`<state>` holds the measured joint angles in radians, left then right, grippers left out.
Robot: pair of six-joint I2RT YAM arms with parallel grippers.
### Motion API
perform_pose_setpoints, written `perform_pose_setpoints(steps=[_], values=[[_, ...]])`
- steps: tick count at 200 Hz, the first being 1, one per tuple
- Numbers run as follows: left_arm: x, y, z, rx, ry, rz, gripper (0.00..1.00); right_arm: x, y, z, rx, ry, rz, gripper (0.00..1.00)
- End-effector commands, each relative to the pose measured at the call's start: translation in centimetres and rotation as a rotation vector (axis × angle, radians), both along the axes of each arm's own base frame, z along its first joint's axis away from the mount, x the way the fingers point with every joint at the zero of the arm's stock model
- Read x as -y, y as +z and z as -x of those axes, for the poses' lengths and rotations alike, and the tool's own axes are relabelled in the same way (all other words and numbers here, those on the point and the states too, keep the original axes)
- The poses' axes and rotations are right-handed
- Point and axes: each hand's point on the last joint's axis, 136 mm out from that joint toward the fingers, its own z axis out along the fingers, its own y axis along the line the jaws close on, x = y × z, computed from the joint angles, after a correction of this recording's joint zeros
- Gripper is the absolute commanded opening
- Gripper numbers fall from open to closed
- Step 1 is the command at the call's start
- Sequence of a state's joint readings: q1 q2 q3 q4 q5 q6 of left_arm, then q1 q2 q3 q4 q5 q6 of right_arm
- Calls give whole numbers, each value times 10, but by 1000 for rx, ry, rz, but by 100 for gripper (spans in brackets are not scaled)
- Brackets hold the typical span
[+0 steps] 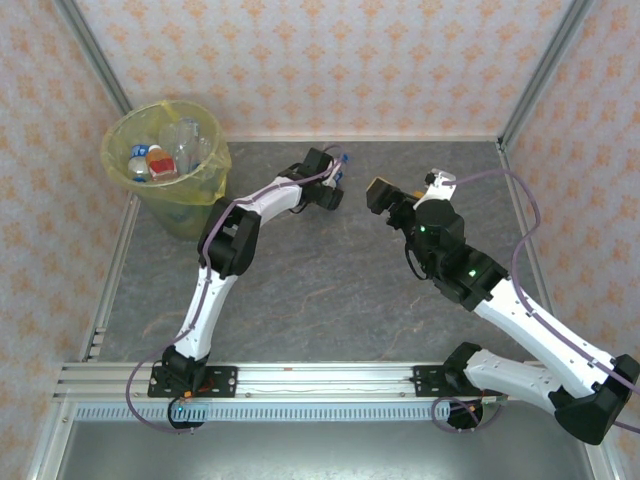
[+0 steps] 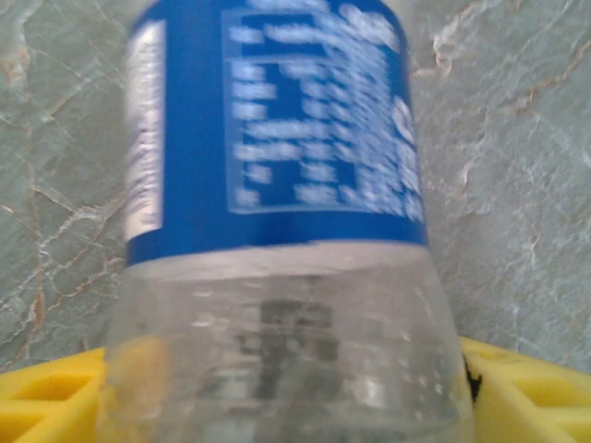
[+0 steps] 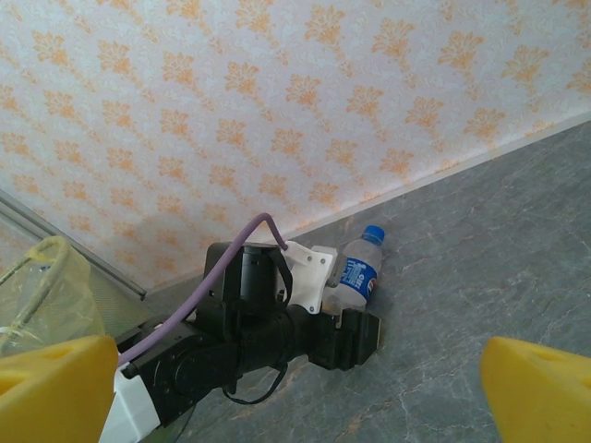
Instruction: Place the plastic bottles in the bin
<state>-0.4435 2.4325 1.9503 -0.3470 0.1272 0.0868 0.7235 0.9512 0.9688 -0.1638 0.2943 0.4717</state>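
At the far left the bin (image 1: pixel 195 198) stands in the back corner of the table (image 1: pixel 330 290), its yellow liner holding several plastic bottles (image 1: pixel 160 160). One more bottle (image 1: pixel 342 160) is out on the table near the back wall (image 1: pixel 330 60), right at the tip of the left gripper (image 1: pixel 336 172).

It seems to lie flat, its long axis running front to back and its blue cap toward the wall. The overhead view gives little more than that cap. The left wrist camera shows the blue label and clear body up close, with a yellow finger (image 2: pixel 46 397) on each side. Whether they press the plastic I cannot tell.

Further right, the right gripper (image 1: pixel 378 192) hovers above the table with its jaws spread wide and nothing between them. Its own camera shows the whole bottle from the side, cap included.
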Motion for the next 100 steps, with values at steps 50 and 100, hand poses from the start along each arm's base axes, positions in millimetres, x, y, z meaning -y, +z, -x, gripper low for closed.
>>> perform_pose_setpoints(steps=[50, 100], values=[[-1, 15, 6, 23, 1, -8, 62, 4, 11, 6, 16, 1, -42, 100], [-7, 16, 4, 33, 34, -26, 77, 5, 12, 7, 20, 4, -45, 100]])
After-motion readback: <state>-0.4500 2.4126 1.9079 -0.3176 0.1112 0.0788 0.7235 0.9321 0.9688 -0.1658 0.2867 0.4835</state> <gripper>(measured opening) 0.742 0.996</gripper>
